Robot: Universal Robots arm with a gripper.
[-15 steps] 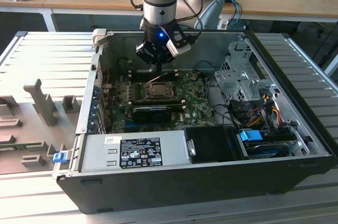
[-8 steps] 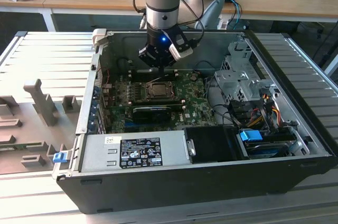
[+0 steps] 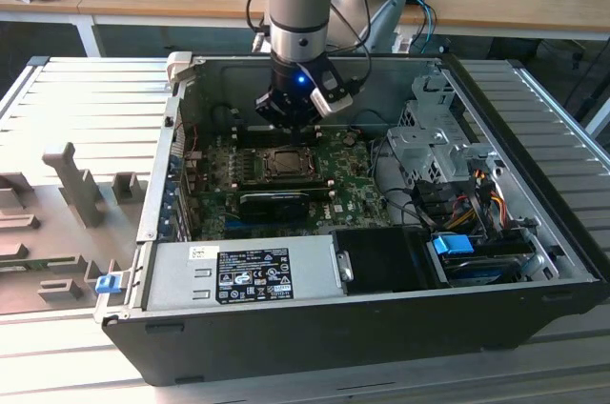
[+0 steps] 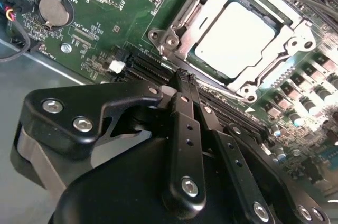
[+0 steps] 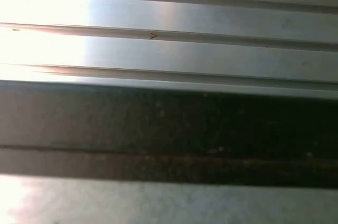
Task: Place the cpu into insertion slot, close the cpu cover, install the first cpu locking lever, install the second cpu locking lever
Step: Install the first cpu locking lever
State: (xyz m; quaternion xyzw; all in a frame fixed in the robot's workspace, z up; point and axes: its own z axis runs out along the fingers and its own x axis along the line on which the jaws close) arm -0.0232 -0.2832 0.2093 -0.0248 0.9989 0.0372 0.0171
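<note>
The cpu [image 4: 236, 34] lies flat in the insertion slot [image 4: 170, 40], its pale silver face showing through the window of the cpu cover [image 4: 289, 35], which lies down over it. In the exterior view the slot [image 3: 286, 164] sits mid-motherboard, with my gripper [image 3: 291, 111] hanging just above its far edge. In the second wrist view my gripper [image 4: 182, 76] is shut, its black fingertips [image 4: 185, 84] pressed together at the socket's corner. A thin metal locking lever [image 4: 224, 89] runs along the socket edge right beside the tips. Whether the tips touch it I cannot tell.
The open case holds a grey power supply box [image 3: 243, 275] at the front, a long black bar component [image 3: 274, 199], a metal drive cage [image 3: 434, 137] and loose cables [image 3: 467, 194] on the exterior view's right. A coin battery [image 4: 54, 11] sits on the board.
</note>
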